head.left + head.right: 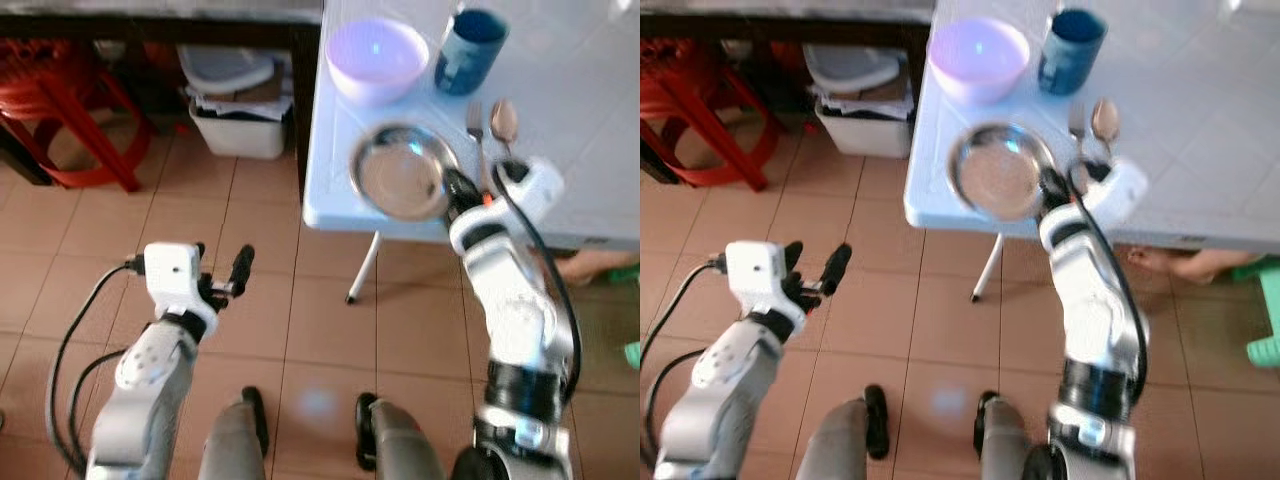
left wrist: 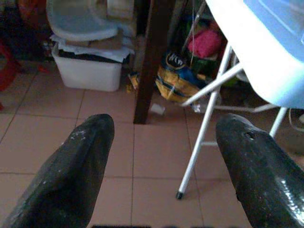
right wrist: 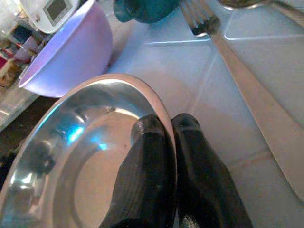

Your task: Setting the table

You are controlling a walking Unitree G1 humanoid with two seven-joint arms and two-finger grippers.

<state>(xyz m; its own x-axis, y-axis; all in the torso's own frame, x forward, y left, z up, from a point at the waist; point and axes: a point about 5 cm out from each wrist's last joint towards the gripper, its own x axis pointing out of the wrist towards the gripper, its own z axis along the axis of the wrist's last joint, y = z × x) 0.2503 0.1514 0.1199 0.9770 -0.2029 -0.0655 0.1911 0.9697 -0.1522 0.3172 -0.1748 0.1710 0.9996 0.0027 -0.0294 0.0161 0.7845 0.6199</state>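
Right gripper [image 3: 168, 126], jaws pinched on steel plate [image 1: 404, 172] rim at desk [image 1: 590, 120] edge, fork [image 1: 477, 130], spoon [image 1: 504, 122], bowl [image 1: 378, 58], cup [image 1: 468, 50] beyond plate; plate still held; left gripper [image 1: 222, 272] spread open.

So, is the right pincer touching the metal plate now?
Touching. In the right wrist view the right pincer is shut on the rim of the metal plate, one finger inside the rim and one outside, with no gap.
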